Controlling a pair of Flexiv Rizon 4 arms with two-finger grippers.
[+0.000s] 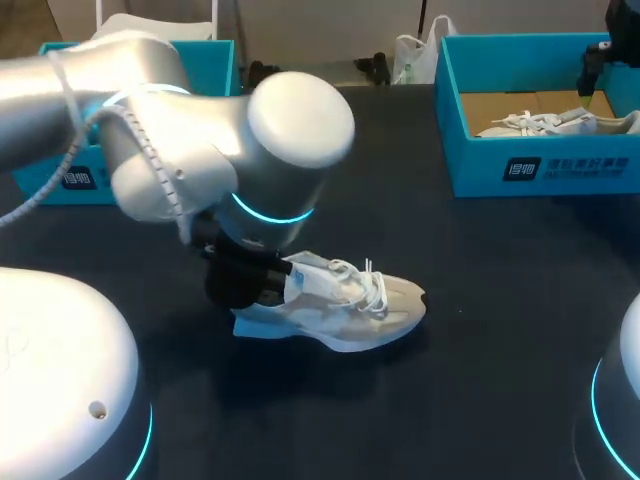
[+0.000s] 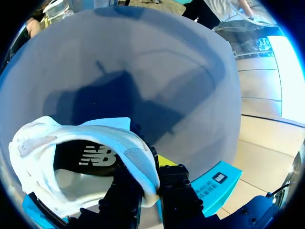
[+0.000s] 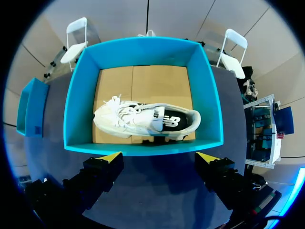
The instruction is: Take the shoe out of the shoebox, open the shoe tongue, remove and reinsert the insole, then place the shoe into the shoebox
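In view: 2 shoes [image 1: 345, 300] [image 1: 545, 122], 2 teal boxes [image 1: 540, 165] [image 1: 215, 62].

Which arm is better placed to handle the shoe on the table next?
Left, probably. The left gripper pinches the heel collar of the shoe; the right gripper hangs open above the shoebox holding a second shoe, well away from it.

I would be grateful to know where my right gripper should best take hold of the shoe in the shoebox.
Probably the heel collar, coming straight down from above. The shoe appears to stand upright in the shoebox, so the collar's rim faces up for the fingers to straddle, and the right gripper hangs open above the box.
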